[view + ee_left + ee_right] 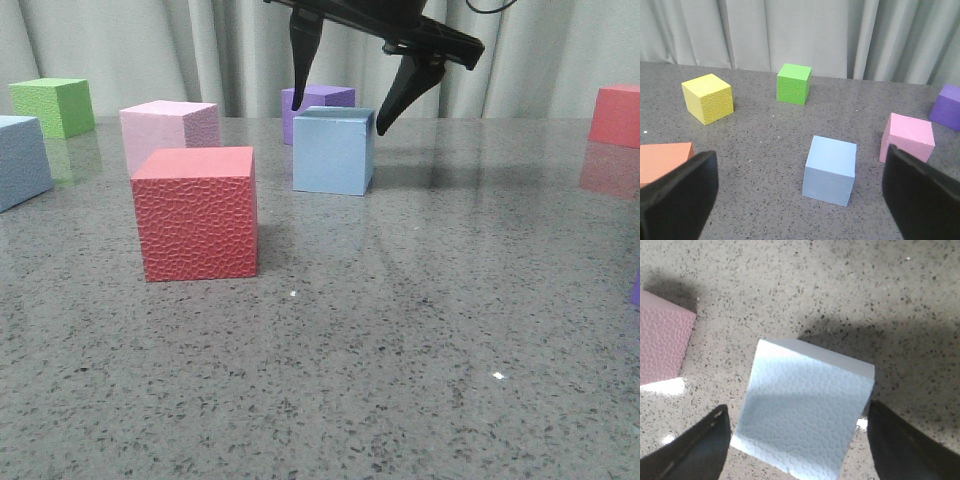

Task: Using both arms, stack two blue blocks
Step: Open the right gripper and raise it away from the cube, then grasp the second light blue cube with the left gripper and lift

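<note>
- Blue block (333, 150): rests mid-table, in front of the purple cube (318, 100), apart from the red cube (196, 212) and pink cube (170, 130).
- Second blue block (20, 160): rests at the table's left edge, near the green cube (53, 106); the two blocks are well apart.
- Right gripper (340, 115): spread, fingers straddling the central block's top, not closed on it.
- Left gripper (800, 192): spread, empty, facing the second block.
- Progress: central block set down; the left grasp and the stacking remain.
</note>
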Action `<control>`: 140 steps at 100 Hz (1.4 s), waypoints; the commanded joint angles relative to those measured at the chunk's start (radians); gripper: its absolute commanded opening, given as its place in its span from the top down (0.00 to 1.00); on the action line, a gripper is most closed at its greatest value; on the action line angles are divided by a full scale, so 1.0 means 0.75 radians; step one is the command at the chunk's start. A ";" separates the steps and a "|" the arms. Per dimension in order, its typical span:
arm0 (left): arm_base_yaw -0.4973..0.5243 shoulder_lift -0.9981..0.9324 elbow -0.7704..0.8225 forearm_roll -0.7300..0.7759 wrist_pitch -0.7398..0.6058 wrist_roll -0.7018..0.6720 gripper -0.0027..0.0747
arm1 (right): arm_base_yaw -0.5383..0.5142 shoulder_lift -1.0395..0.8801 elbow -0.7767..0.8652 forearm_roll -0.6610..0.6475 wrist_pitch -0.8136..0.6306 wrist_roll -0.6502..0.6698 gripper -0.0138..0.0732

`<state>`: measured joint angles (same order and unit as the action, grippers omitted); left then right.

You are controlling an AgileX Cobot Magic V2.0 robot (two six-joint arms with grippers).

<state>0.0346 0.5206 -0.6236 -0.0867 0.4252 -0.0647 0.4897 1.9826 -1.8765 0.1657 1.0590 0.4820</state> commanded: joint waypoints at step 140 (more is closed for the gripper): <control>0.000 0.551 -0.459 -0.096 0.187 0.103 0.14 | -0.002 -1.347 1.118 -0.335 -0.540 -0.096 0.19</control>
<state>0.0346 0.8846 -0.8927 -0.1234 0.6091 -0.0179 0.4897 1.0781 -1.0726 -0.0410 0.7747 0.4188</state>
